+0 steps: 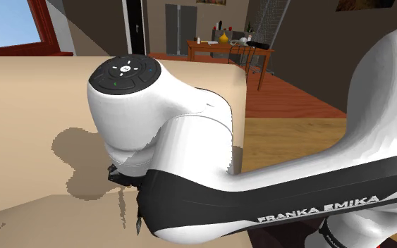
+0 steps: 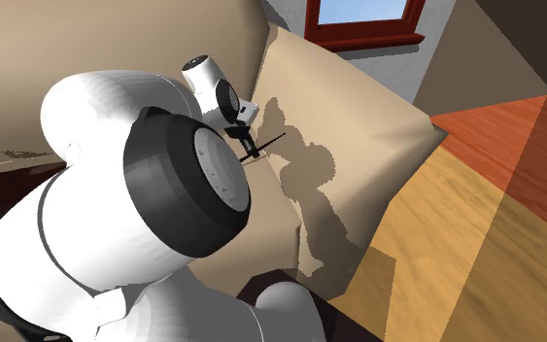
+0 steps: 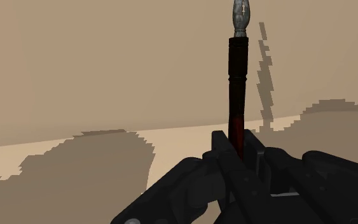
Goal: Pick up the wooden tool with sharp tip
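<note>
Pincer (image 3: 238, 145) clamped on dark tool (image 3: 238, 83) near butt end; I guess that keeps grey sharp tip (image 3: 241, 18) ahead of pincer, clear of grasp

The tool (image 3: 237, 83) is a slim dark rod, reddish toward its held end, with a grey pointed tip. It is clasped in the claw (image 3: 238, 145) and points straight out along the fingers.

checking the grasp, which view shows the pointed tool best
The wrist view: the slender dark reddish tool with a grey pointed tip shows along its length, clasped in the black claw. The second exterior view shows a thin dark sliver; the shoulder view, just its tip.
</note>
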### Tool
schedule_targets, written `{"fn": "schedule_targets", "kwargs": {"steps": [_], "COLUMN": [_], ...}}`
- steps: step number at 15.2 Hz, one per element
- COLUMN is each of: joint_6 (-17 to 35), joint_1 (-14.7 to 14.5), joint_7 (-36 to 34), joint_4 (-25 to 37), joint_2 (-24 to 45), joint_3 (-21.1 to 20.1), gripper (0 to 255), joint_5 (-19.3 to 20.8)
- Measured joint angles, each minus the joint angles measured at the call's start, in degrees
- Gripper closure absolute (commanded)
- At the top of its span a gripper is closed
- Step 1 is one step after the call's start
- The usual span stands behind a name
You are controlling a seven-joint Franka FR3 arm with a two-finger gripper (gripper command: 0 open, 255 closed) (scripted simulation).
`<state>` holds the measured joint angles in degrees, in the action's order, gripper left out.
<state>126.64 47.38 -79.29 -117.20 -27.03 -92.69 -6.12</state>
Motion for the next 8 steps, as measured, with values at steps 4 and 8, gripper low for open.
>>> {"fn": "schedule_targets", "kwargs": {"steps": [4, 8], "joint_6": [-0.8, -3.2], "joint_1": [-0.4, -2.0], "joint_7": [0.2, 0.4], "joint_4": [0.6, 2.2], "joint_2": [0.2, 0.7], "joint_3": [0.7, 2.9], "gripper": [255, 255], "joint_5": [0.3, 0.9]}}
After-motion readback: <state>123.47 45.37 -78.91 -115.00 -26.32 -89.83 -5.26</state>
